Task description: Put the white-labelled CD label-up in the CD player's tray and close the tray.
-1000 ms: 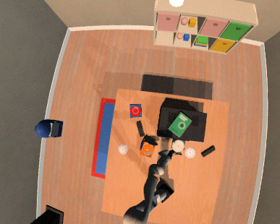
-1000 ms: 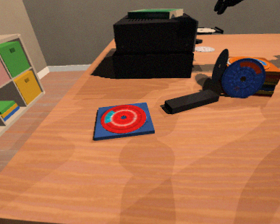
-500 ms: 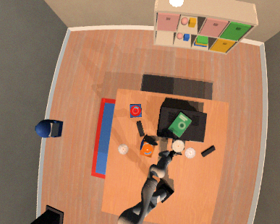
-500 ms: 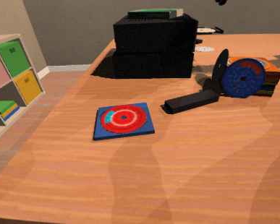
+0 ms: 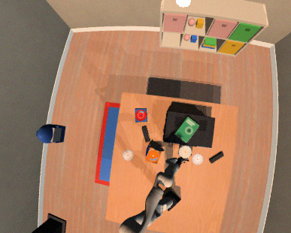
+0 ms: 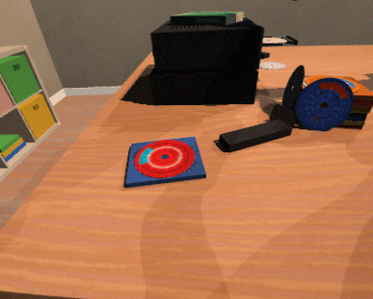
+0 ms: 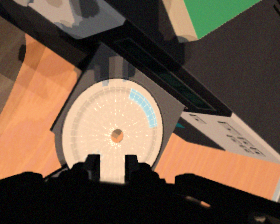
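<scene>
White CD (image 5: 185, 152) (image 7: 98, 120): pale blue arc. Case (image 5: 188, 129) (image 6: 199, 18) (image 7: 216, 15): green. Player (image 5: 208, 137) (image 6: 204, 53) (image 7: 231, 65): black. Flat disc (image 5: 140, 115) (image 6: 153, 169): red, cyan patch, pale ring. Leaning disc (image 6: 320, 113): dark blue, red patch.

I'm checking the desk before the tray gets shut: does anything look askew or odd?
Two things. A green case lies askew on top of the black player. A blue disc stands on edge by the orange-topped stack, unlike the flat discs.
</scene>
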